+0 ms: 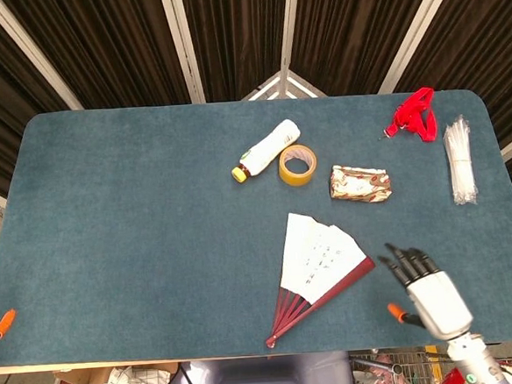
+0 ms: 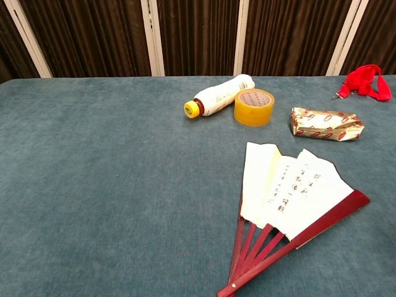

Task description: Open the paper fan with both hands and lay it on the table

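Observation:
The paper fan (image 1: 318,260) lies partly spread on the blue table (image 1: 135,218), cream leaf with writing and dark red ribs meeting at a pivot near the front edge. The chest view shows the fan (image 2: 291,195) at the lower right. My right hand (image 1: 425,287) hovers over the table just right of the fan's red outer guard, fingers apart, holding nothing, and apart from the fan. Only two orange tips show at the left frame edge; the left hand itself is hidden. Neither hand appears in the chest view.
Behind the fan lie a white bottle with a yellow cap (image 1: 265,149), a roll of yellow tape (image 1: 297,164) and a foil snack packet (image 1: 360,184). A red lanyard (image 1: 418,115) and a bundle of clear straws (image 1: 459,160) sit at the far right.

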Controlling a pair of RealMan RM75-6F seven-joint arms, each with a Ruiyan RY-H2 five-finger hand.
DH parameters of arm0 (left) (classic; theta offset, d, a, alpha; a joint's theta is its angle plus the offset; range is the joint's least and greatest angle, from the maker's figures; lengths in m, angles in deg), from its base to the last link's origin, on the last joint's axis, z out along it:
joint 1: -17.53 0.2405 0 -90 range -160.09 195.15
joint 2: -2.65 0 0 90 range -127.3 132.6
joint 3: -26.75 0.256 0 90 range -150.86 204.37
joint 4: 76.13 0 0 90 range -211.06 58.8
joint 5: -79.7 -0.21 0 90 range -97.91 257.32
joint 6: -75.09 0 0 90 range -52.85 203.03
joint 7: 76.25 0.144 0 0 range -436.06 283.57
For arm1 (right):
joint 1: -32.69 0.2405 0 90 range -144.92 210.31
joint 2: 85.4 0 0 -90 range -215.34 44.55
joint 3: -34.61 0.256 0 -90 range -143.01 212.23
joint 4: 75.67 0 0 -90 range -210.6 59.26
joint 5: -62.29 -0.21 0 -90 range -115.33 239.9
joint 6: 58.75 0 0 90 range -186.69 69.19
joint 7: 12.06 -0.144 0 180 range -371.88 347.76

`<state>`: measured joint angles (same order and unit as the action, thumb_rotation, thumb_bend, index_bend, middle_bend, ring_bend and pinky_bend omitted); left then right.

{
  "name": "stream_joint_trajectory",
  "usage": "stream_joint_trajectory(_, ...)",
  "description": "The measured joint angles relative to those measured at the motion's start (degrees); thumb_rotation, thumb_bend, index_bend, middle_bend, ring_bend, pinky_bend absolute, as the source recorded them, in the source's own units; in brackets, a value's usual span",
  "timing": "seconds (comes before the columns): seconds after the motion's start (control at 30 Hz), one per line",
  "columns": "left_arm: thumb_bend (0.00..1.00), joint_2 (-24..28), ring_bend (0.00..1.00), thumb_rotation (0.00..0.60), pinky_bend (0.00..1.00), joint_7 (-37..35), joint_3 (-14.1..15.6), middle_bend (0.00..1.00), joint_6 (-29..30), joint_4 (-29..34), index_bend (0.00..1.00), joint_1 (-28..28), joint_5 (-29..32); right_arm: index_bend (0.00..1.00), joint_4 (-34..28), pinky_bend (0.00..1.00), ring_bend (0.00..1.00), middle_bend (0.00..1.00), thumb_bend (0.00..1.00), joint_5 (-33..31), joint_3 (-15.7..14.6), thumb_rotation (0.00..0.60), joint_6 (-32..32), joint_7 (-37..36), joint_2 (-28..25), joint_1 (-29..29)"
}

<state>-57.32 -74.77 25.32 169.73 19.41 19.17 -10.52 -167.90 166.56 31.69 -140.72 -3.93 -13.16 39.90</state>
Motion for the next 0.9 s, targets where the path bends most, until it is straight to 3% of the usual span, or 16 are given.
stream_joint_trajectory(0.33,0.32,-0.23,0.00,0.600,0.10,0.61,-0.17,0.01,-0.38,0.08,0.11,-0.12,0.36,0.21,5.78,0.17,0.18,0.10,0.21,3.57,-3.25,0.600,4.32,4.48,6.33,1.63)
stream_joint_trajectory(0.9,0.32,-0.51,0.00,0.600,0.10,0.90,-0.71,0.01,-0.74,0.04,0.11,-0.25,1.39,0.30,8.66,0.17,0.18,0.10,0.21,0.07,-1.01,0.600,11.13,8.47,14.21,5.54)
